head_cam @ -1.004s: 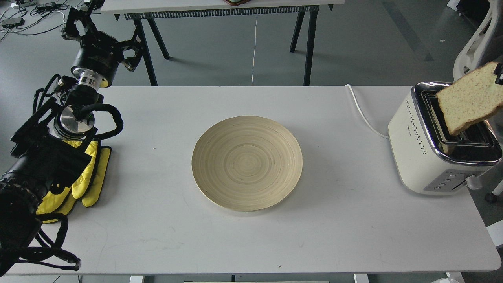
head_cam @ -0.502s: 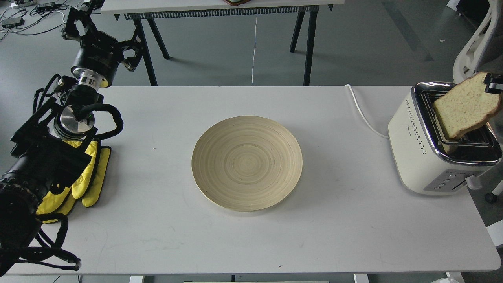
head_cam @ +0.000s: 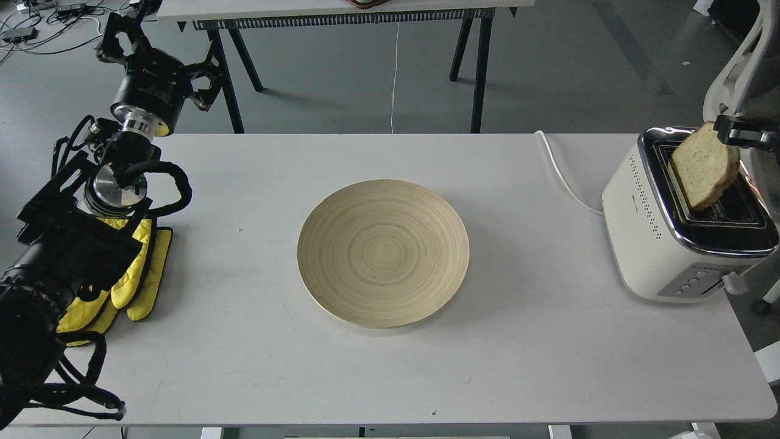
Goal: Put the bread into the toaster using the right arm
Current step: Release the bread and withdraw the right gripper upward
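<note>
White table (head_cam: 524, 341), grey floor beyond
Right gripper (head_cam: 734, 131) clamps bread (head_cam: 704, 167) tilted over toaster (head_cam: 658, 244); left gripper (head_cam: 125, 36) state unclear

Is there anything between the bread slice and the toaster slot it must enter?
Nothing visible does. The pale speckled bread slice, gripped at its top by the right gripper, has its lower corner at a slot of the cream-white toaster.
</note>
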